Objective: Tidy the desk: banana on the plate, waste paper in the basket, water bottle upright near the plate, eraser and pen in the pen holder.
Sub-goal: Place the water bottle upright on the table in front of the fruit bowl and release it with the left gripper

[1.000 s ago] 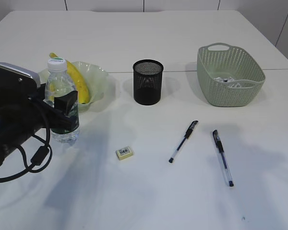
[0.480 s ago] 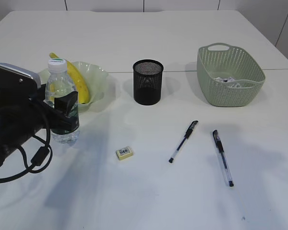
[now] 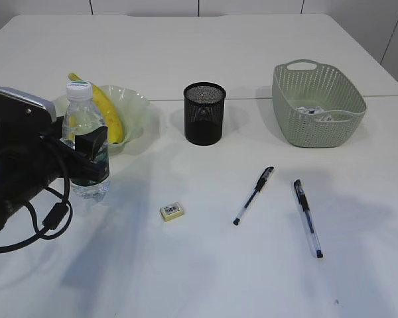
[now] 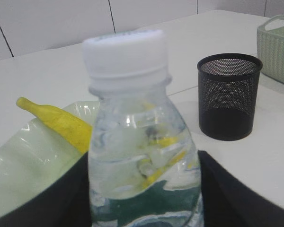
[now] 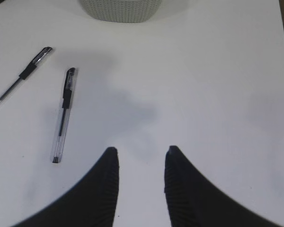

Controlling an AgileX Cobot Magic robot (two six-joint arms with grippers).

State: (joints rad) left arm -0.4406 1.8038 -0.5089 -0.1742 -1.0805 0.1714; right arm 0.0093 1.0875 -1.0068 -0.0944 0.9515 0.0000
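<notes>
Beside the ruffled green plate (image 3: 136, 106), the left pincer (image 3: 86, 156) grips an upright clear plastic bottle (image 3: 85, 132); the right pincer (image 5: 141, 165) gapes empty.

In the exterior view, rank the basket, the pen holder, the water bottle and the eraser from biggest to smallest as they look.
1. Basket, clearly largest.
2. Water bottle and pen holder: the bottle looks taller, the holder wider, and the bottle stands nearer the camera, so I won't rank them.
3. Eraser, smallest.
</notes>
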